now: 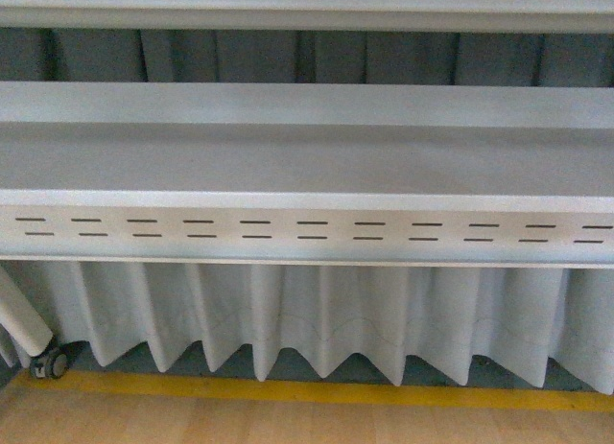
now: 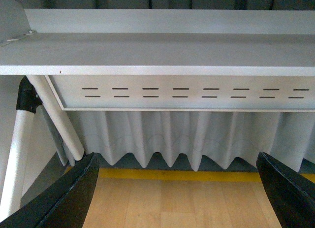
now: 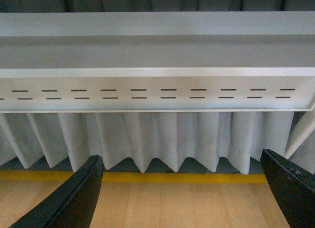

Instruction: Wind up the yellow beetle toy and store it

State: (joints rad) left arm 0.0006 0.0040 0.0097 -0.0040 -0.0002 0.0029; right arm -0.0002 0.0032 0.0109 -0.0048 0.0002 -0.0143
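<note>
Jaws apart (both) before table (image 2: 157, 53)

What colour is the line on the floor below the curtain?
The line is yellow; front view shows it best.

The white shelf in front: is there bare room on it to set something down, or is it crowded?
The whole shelf looks bare, from its front lip above the slotted panel back to the raised ledge. Nothing crowds it in any view. Below, the wooden floor before the yellow line is also free; a wheel sits beyond it at far left.
</note>
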